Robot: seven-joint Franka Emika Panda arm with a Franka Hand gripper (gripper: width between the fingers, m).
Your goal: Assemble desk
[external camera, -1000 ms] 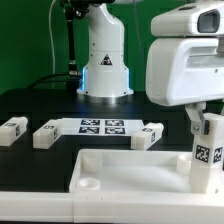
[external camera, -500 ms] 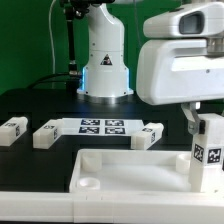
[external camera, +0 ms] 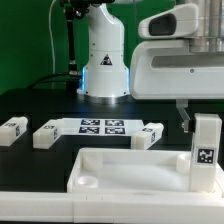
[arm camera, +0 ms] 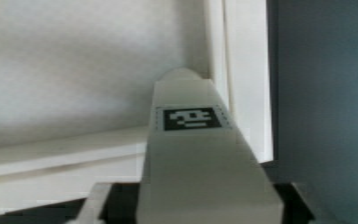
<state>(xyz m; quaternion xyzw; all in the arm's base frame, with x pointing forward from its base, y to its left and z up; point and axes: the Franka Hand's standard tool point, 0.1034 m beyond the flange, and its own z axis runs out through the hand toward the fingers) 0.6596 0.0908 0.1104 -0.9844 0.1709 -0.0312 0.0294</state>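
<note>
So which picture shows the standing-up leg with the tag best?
The exterior view: the whole leg shows, upright, tag facing us, by the tabletop. The wrist view shows it only close up, lengthwise, tag included.

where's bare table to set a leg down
Bare black table at the exterior view's left, between the loose legs and the tabletop. Crowded along the marker board and around the held leg.
</note>
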